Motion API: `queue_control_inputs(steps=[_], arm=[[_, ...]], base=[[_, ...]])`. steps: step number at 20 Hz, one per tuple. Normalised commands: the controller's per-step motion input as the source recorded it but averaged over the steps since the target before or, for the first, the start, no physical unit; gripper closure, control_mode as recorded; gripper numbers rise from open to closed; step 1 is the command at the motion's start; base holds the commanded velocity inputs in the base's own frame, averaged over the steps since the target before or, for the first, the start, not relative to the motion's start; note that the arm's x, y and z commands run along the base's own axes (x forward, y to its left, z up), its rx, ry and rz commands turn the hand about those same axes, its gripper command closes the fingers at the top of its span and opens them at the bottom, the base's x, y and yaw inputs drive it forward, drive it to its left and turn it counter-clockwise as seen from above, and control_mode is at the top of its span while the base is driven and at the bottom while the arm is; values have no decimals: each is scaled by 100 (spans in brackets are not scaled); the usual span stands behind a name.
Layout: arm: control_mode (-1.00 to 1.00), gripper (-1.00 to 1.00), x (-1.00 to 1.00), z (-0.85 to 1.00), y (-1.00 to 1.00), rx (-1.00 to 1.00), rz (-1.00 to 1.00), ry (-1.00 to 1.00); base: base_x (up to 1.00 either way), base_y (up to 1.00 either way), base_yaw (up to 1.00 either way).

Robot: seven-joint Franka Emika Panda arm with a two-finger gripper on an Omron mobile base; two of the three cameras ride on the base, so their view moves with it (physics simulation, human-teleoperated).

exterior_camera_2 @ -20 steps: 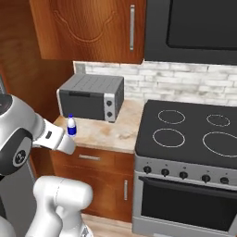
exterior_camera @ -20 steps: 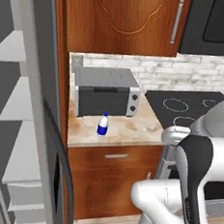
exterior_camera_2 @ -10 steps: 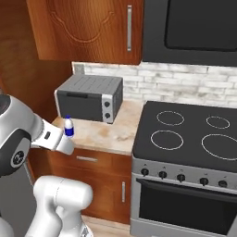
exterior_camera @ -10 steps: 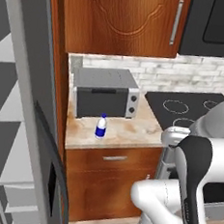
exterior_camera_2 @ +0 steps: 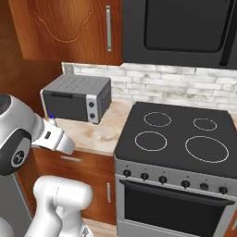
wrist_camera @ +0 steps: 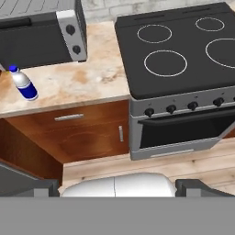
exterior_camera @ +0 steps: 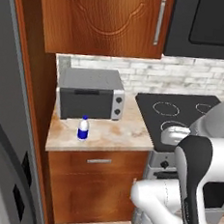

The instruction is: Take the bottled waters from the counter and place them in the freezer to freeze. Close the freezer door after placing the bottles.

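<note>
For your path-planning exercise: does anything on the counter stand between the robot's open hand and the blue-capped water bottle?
Nothing visible does. The water bottle stands alone near the counter's front edge. The toaster oven sits behind it, and the stovetop lies off to one side. The open hand looks down on it from above the floor, with bare counter around the bottle.

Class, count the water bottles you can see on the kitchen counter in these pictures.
1: the blue-capped bottle stands on the counter in front of the toaster oven. Another may be hidden.

Clear-white bottle (exterior_camera: 83, 128) with blue cap and label. Tan speckled counter (exterior_camera: 117, 132), grey toaster oven (exterior_camera: 89, 93). Black stovetop (exterior_camera_2: 183, 137) with white rings.
</note>
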Motion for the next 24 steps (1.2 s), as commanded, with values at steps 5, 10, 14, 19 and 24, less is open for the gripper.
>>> queue_control_inputs(steps=[5, 10, 14, 19, 24], arm=[[100, -100, 0, 0, 0, 0, 0, 0], [100, -100, 0, 0, 0, 0, 0, 0], [100, -100, 0, 0, 0, 0, 0, 0], [100, -100, 0, 0, 0, 0, 0, 0], [100, -100, 0, 0, 0, 0, 0, 0]], base=[[21, -42, 3], [33, -2, 2], [25, 0, 6], [32, 0, 5], [31, 0, 4]])
